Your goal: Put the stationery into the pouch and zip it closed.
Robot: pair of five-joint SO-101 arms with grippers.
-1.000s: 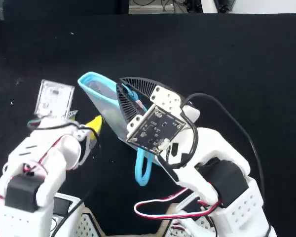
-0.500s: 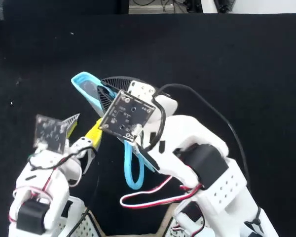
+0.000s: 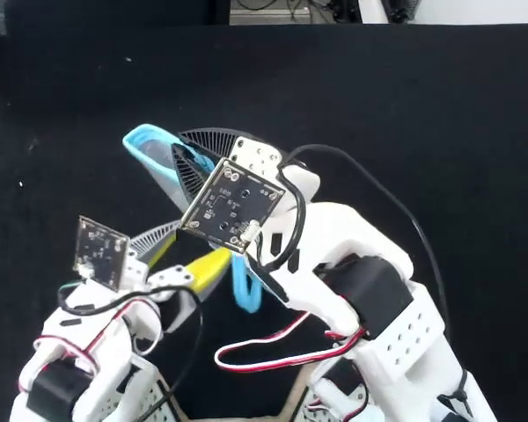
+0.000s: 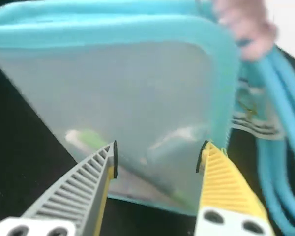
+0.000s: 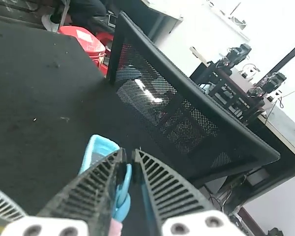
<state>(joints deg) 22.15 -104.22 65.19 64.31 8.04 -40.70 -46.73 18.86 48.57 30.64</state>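
Pouch (image 3: 151, 146) in the right gripper (image 5: 128, 155), fingers pinched narrow on its blue trim | long axis slants from far left toward the arms | left gripper (image 4: 157, 150) nearer, fingers wide, clear side wall straight ahead | stationery (image 4: 82, 137) inside.

Your high view looks steeply down on the black desk (image 3: 440, 105) from a fixed spot overhead. The left wrist camera sits very near the pouch (image 4: 113, 93), sighting along the left end effector (image 4: 158, 147). The right wrist camera faces out over the desk into the room (image 5: 221, 29) beyond. All three views share the pouch.
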